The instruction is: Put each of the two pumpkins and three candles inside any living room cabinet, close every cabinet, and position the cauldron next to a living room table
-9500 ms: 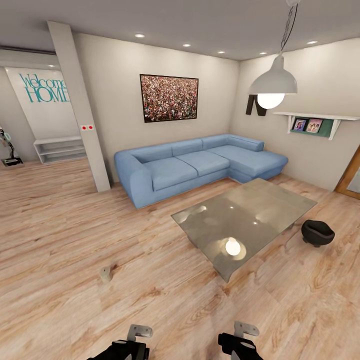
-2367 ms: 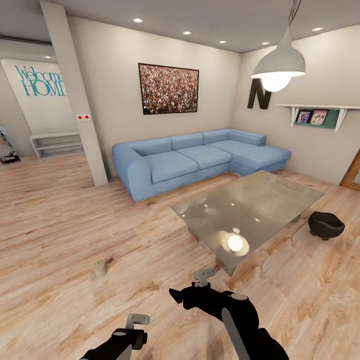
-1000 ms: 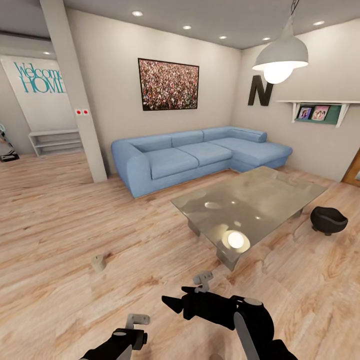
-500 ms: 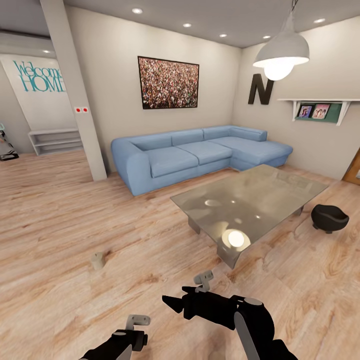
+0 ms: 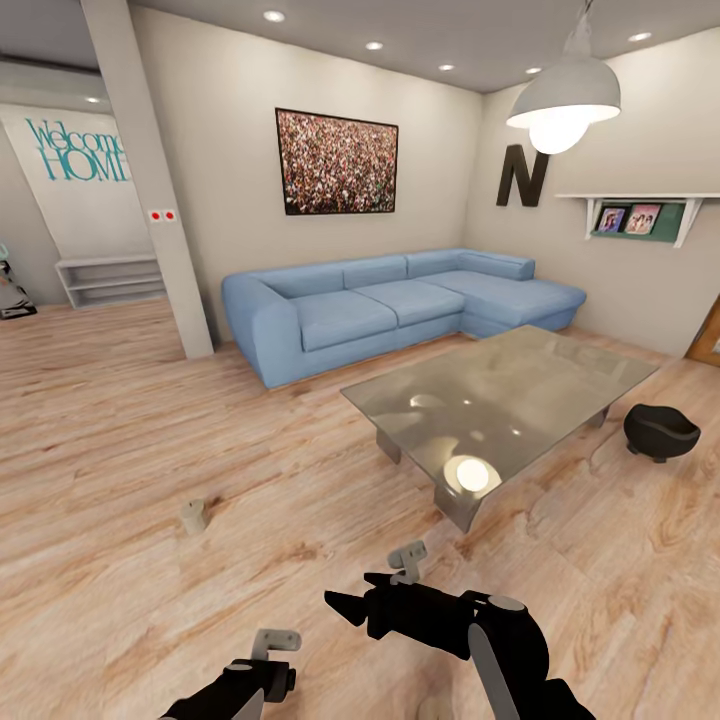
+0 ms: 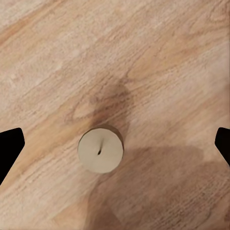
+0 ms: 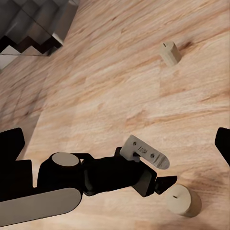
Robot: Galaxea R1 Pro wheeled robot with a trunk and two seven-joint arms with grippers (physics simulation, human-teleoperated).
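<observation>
Left gripper (image 6: 115,143) hangs spread wide over a candle (image 6: 100,151) on bare floor (image 5: 120,420), well clear of the table (image 5: 500,400). Right gripper (image 5: 345,605): open and empty. The view has crept forward.

A blue corner sofa (image 5: 400,305) stands against the back wall, under a framed crowd photograph (image 5: 337,163). A hanging lamp (image 5: 563,98) glows near a black letter N (image 5: 522,175). A white wall shelf (image 5: 638,212) carries two small pictures. The floor (image 5: 120,430) is light wood.
</observation>
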